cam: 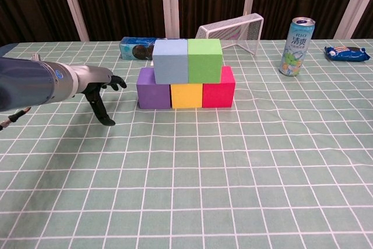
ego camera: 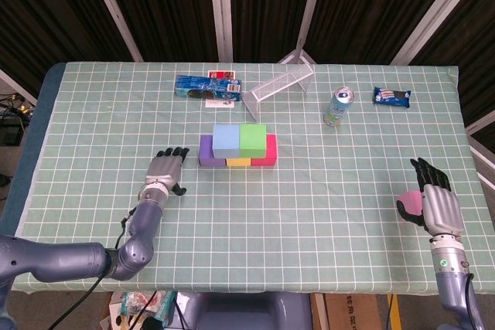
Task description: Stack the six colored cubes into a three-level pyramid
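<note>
Five cubes form a stack at the table's middle. Purple [ego camera: 206, 151], yellow [ego camera: 238, 162] and red [ego camera: 268, 152] cubes make the bottom row. A light blue cube [ego camera: 226, 139] and a green cube [ego camera: 253, 137] sit on top. The chest view shows the same purple [cam: 153, 88], yellow [cam: 186, 95], red [cam: 218, 88], blue [cam: 170, 60] and green [cam: 204, 60] cubes. My left hand [ego camera: 165, 169] [cam: 96, 86] hovers just left of the purple cube, fingers spread, holding nothing. Near the right front edge, my right hand [ego camera: 431, 202] grips a pink cube [ego camera: 408, 203]; the chest view does not show it.
Along the back stand a blue cookie package [ego camera: 205, 87] [cam: 135, 48], a white wire basket on its side [ego camera: 280, 83] [cam: 233, 27], a drink can [ego camera: 338, 107] [cam: 296, 46] and a blue snack packet [ego camera: 391, 96] [cam: 347, 53]. The green checked cloth reaches every table edge but the left.
</note>
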### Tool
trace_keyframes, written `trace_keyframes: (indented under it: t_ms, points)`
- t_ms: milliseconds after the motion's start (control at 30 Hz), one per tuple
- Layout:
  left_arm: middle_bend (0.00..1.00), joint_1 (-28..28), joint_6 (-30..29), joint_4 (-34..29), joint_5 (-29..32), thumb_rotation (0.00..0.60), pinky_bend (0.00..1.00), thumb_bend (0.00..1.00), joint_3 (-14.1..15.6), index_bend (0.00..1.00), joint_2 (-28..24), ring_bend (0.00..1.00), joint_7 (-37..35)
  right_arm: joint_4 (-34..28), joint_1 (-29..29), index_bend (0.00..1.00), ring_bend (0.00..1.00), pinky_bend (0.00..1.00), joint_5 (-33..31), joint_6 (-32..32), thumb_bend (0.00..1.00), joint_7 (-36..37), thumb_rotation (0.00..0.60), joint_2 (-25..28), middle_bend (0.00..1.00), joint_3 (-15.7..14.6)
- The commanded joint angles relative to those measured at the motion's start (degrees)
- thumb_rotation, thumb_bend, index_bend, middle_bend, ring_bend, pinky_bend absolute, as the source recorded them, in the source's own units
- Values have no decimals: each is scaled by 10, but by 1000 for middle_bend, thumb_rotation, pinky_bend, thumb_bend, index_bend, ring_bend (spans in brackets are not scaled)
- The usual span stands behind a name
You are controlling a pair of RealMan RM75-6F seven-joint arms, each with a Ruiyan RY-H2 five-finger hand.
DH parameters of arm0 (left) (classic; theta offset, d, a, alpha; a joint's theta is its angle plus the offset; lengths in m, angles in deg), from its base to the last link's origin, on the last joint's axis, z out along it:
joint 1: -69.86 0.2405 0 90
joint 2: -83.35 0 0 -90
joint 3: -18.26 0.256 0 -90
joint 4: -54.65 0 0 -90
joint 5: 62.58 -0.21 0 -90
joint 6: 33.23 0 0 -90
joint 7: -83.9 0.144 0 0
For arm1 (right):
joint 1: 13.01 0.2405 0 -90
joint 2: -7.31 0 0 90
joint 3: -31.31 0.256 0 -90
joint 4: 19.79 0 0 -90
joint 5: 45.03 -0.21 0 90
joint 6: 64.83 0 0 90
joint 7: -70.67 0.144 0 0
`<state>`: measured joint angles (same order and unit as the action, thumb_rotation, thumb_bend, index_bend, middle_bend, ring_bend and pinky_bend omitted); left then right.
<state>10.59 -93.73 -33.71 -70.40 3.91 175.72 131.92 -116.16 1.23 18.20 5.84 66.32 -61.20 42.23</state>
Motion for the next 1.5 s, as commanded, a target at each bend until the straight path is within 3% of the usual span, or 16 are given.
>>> trace_keyframes:
  t_ms: [33,1500]
  points:
    - [42,-2,1,3,1,600,85,336,0,0,4,0,1,0,0,0,0,0,0,0,384,0,600,0,0,0]
    - [39,-18,6,43,-27,600,85,336,-1,0,48,0,-4,-3,0,0,0,0,-4,-1,383,-4,600,-1,0,-2]
